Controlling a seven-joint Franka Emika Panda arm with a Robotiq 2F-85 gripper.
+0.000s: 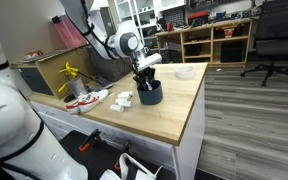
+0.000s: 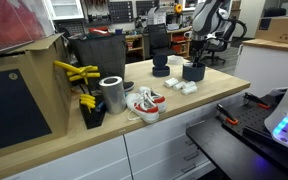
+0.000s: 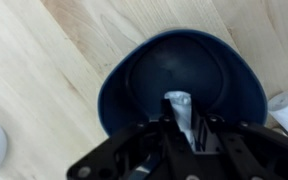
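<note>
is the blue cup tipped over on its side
No, the blue cup stands upright on the wooden table, opening facing the tool, which grips a pale object.

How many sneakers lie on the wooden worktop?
2. One sneaker lies beside the metal can; the other sneaker lies right next to it, nearer the worktop edge. None seems hidden.

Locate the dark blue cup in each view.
Exterior view: dark blue cup, centre frame.
Exterior view: cup right of centre, far back.
Wrist view: cup fills the middle, seen from above.
Shared landmark: light wooden tabletop beneath it.
</note>
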